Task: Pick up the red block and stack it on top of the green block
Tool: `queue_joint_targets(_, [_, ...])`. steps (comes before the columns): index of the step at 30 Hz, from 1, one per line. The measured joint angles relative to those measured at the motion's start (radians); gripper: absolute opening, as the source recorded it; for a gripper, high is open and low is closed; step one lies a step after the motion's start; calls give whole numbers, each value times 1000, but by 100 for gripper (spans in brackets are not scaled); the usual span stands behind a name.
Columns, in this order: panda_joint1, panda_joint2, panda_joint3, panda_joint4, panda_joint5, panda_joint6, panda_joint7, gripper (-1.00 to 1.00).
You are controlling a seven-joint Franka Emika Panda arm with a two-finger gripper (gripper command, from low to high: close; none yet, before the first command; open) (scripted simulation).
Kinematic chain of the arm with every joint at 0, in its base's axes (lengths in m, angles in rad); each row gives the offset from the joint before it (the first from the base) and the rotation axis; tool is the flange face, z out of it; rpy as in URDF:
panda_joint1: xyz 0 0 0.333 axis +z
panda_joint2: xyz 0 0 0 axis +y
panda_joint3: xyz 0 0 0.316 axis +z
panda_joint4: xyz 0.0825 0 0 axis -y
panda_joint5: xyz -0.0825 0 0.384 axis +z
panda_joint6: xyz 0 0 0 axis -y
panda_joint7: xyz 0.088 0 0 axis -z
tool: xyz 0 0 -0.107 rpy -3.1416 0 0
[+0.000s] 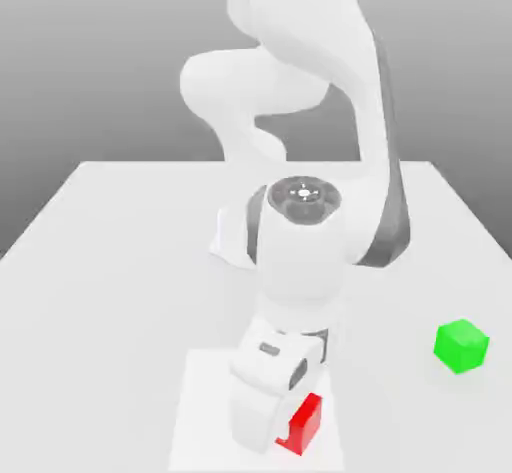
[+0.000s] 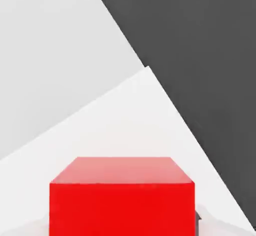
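Red block [image 1: 303,423] sits at the claw [image 1: 281,431] — the claw has closed on it, low on the white desk [image 1: 120,261]. Green block [image 1: 461,346] rests well apart from the claw, toward the exterior view's right — untouched.

The red block [image 1: 303,424] sits on the table [image 1: 110,261] near its front edge, tucked right under the gripper [image 1: 278,423]. The green block [image 1: 461,346] rests on the same table, well apart from the red block, toward the exterior view's right and a little further back.
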State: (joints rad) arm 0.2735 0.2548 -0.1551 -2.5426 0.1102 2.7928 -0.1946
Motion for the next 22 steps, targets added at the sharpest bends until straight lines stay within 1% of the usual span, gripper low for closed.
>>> queue_joint_targets(2, [7, -69, -12, -12, -31, -57, 22, -100])
queue_joint_targets(3, [23, -92, 3, -18, -40, -75, 16, -100])
queue_joint_targets(6, [102, -141, 91, -40, -56, -105, -40, -100])
queue_joint_targets(9, [235, -187, 178, -63, -72, -128, -103, -100])
queue_joint_targets(12, [364, -235, 243, -86, -94, -149, -163, -100])
queue_joint_targets(14, [439, -225, 255, -94, -111, -129, -181, -100])
queue_joint_targets(18, [425, -99, 228, -91, -142, -6, -168, -100])
queue_joint_targets(19, [428, -74, 224, -90, -148, 18, -164, 100])
queue_joint_targets(22, [428, -74, 224, -90, -148, 18, -164, 100])
